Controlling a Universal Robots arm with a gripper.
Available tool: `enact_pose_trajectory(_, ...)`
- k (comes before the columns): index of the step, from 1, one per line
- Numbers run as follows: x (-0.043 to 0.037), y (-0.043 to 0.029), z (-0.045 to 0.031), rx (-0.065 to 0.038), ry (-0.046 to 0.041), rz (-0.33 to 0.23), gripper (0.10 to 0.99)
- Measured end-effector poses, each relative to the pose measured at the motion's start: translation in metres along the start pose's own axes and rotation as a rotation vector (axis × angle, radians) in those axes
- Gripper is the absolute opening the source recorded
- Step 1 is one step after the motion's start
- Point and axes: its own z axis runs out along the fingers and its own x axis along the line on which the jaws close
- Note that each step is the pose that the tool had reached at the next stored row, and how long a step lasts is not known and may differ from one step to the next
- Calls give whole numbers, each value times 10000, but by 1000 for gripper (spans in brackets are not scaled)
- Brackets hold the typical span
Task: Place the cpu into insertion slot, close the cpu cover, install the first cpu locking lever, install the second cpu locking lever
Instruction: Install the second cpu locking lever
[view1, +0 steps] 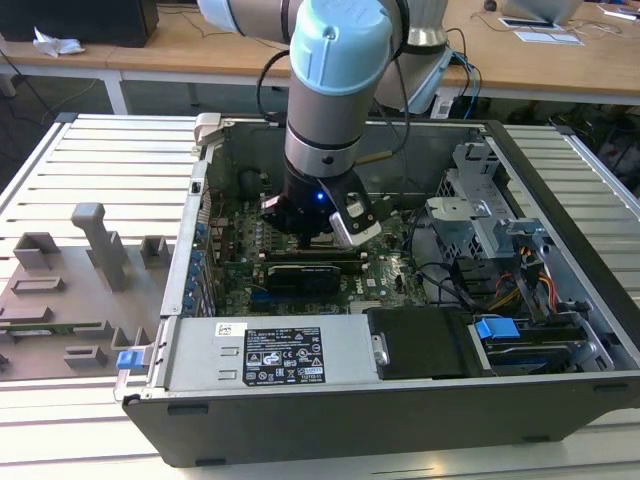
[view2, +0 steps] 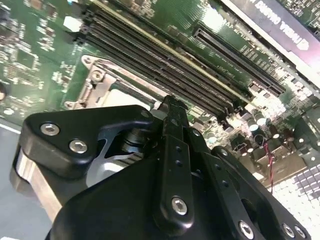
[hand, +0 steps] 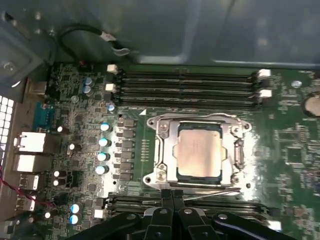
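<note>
- The gripper (hand: 172, 196) hangs low inside the open computer case (view1: 560, 190), its fingers (hand: 172, 200) pressed together with nothing between them.
- Just ahead of the fingertips, the cpu (hand: 200, 150) sits in the insertion slot (hand: 160, 176).
- The cpu cover (hand: 167, 132) lies flat around the chip (silver top showing through its open middle).
- A thin metal lever (hand: 212, 194) lies beside the fingertips.

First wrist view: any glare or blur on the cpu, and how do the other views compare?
In the first wrist view the cpu is soft, with a mild sheen on its lid and bright glints on the cpu cover; in the second wrist view the gripper looms large and glossy; in the exterior view lighting is even.
</note>
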Motion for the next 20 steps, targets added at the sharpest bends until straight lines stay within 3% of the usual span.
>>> enact_pose_trajectory(4, 47, -25, 120, -32, 82, -436, 106)
enact_pose_trajectory(12, 143, -31, 187, -408, 262, -1515, 106)
enact_pose_trajectory(14, 159, -15, 221, -394, 314, -1707, 106)
enact_pose_trajectory(17, 152, 83, 263, -398, 328, -1789, 106)
enact_pose_trajectory(20, 152, 73, 266, -410, 326, -1818, 106)
